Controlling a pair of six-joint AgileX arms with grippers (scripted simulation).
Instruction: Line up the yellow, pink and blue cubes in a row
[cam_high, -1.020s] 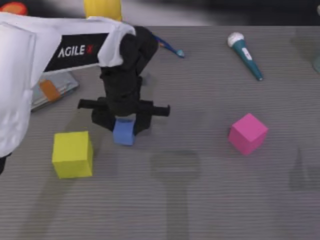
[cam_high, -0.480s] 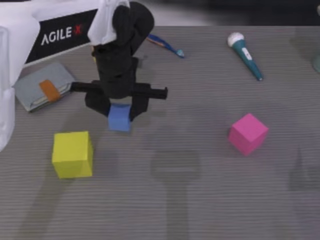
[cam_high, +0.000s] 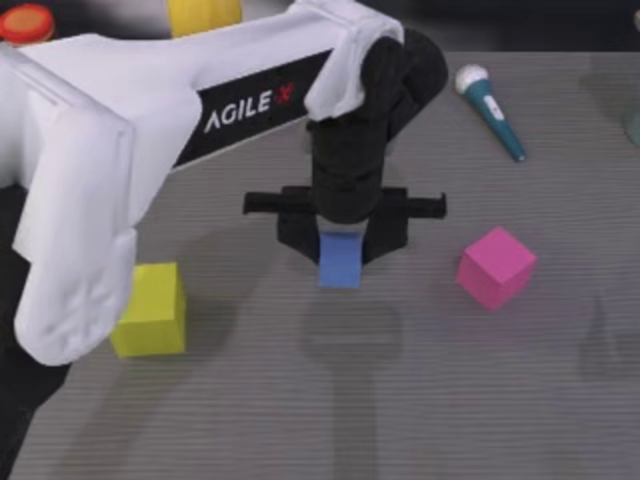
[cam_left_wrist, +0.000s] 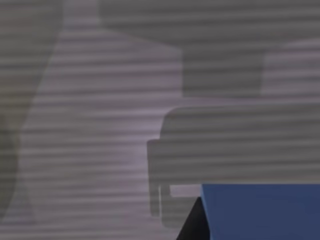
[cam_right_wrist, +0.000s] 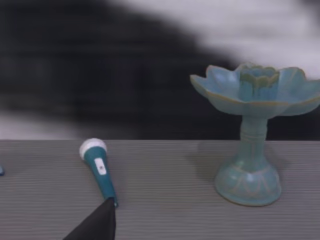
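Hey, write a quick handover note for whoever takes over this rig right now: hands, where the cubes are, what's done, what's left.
Left hand: shut on the blue cube, held over the table's middle, between the other two cubes.
Right hand: not visible in the top view; its wrist camera faces a toy microphone and a blue-green pedestal stand.
Yellow cube: on the table at left.
Pink cube: on the table at right.
Done: blue cube picked up.
Left: set it down and line all three cubes up in a row.

A teal toy microphone (cam_right_wrist: 99, 171) with a white head lies on the grey table (cam_right_wrist: 165, 200). Well apart from it stands a pale blue-green flower-shaped pedestal stand (cam_right_wrist: 252, 135), upright, against a dark backdrop.
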